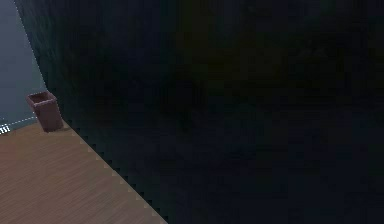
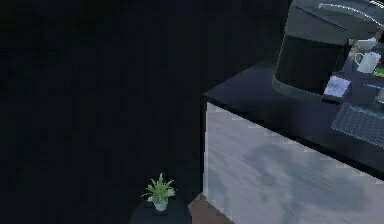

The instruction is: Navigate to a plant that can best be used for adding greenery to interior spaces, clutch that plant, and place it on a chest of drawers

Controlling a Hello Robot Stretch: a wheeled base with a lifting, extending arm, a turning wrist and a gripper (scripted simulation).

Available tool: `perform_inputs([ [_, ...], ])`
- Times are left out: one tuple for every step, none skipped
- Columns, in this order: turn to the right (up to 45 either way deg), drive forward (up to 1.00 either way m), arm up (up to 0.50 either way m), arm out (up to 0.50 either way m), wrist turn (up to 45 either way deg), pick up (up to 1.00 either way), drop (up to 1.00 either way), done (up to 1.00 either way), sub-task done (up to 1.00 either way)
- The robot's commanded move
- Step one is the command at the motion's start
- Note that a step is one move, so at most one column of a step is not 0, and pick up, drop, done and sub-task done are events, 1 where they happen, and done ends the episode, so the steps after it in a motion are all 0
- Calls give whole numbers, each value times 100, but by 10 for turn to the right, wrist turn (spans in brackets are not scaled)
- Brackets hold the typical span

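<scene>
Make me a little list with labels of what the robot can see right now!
Plant: small green leafy plant in a white pot, at the arm side view's bottom
Plant stands on: dark round table
Next to it: pale cabinet with a dark top
On the cabinet: big grey machine, white mug
Ahead: dark wall, wooden floor
By the wall: brown bin

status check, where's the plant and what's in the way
Small potted plant on dark round stand, arm side view's bottom edge. Pale-sided counter just right of it. Ahead, dark wall; brown bin at forward view's left.
</scene>
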Motion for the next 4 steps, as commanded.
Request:
perform_inputs([
  [0, 0, 0, 22, 0, 0, 0, 0, 0],
  [0, 0, 0, 0, 450, 0, 0, 0, 0],
  [0, 0, 0, 0, 450, 0, 0, 0, 0],
  [0, 0, 0, 0, 450, 0, 0, 0, 0],
])
